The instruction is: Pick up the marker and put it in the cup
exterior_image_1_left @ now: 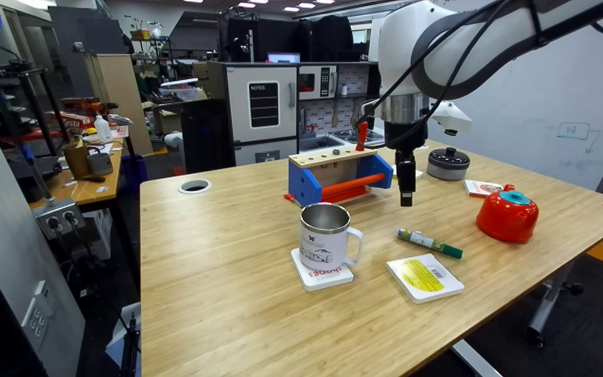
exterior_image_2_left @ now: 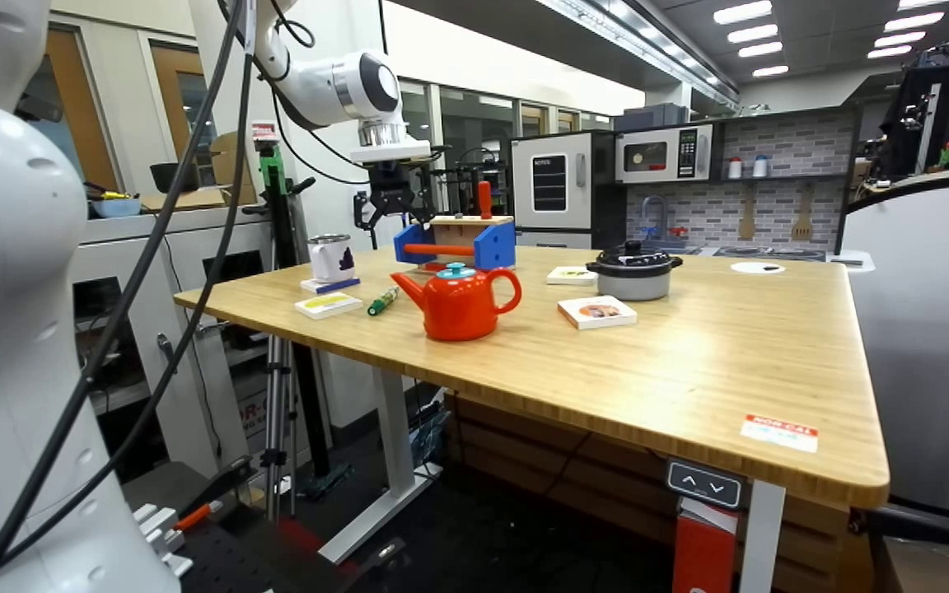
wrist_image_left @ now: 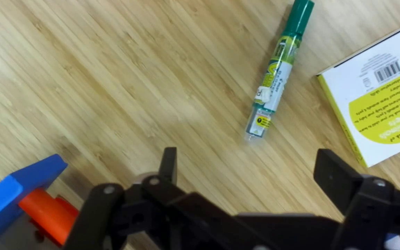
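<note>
The green marker (exterior_image_1_left: 430, 243) lies flat on the table with its dark green cap toward the red teapot; it also shows in an exterior view (exterior_image_2_left: 383, 301) and the wrist view (wrist_image_left: 276, 73). The cup (exterior_image_1_left: 326, 235), a white mug with a metal rim and inside and a side handle, stands upright on a small white book; it shows in an exterior view (exterior_image_2_left: 331, 259) too. It is out of the wrist view. My gripper (wrist_image_left: 247, 156) is open and empty above the table; it also shows in both exterior views (exterior_image_1_left: 406, 199) (exterior_image_2_left: 396, 221). The marker's clear end lies beyond the finger gap.
A white book with a yellow patch (exterior_image_1_left: 424, 278) lies beside the marker. A red teapot (exterior_image_1_left: 508, 215) stands near the marker's cap end. A blue and orange toy workbench (exterior_image_1_left: 335, 178) stands behind the cup. A lidded grey pot (exterior_image_2_left: 633, 276) and another small book (exterior_image_2_left: 596, 313) are farther off.
</note>
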Robot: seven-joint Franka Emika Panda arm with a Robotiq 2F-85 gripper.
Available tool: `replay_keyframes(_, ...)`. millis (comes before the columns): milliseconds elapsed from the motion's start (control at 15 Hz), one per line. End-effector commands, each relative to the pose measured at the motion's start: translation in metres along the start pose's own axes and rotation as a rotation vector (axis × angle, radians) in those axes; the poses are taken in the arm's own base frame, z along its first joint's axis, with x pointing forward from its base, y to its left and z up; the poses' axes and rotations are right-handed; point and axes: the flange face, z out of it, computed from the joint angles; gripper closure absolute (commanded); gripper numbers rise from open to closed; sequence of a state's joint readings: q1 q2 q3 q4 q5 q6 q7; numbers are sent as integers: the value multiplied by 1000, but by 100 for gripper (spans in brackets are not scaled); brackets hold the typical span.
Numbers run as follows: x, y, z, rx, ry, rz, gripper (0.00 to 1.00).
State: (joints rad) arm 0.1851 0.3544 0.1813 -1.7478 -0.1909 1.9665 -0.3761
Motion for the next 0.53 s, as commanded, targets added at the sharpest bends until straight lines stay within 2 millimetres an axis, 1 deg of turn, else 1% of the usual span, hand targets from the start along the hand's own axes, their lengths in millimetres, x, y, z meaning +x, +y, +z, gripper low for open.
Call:
replay_keyframes(0, 3, -8, 1, 11, -20, -9, 0)
replay_keyframes(200, -3, -10, 4, 15, -37, 11, 0)
replay_keyframes(467, -2, -15, 19, 27, -53, -6, 0)
